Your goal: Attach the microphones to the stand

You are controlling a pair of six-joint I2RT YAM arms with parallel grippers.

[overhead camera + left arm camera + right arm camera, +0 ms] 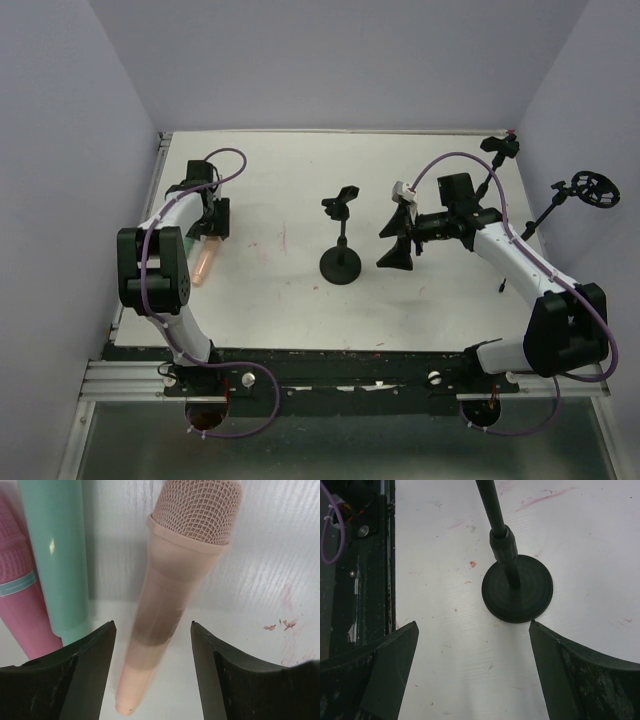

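Left hand (152, 626) spread, astride the peach microphone (176, 580) by the left edge of the tabletop (270, 180). Pick-up step, I'd say; squeeze next.

three microphones in all: one peach microphone (172, 600), one pink microphone (22, 610), one mint green microphone (60, 555). more than one black stand (340, 263) -- the middle one round-based. two arms -- left arm (160, 265), right arm (525, 262).

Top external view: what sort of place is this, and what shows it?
Likely a robotics lab test cell: left arm and right arm bolted at a white table, plain walls boxing it in, a small stand as prop.
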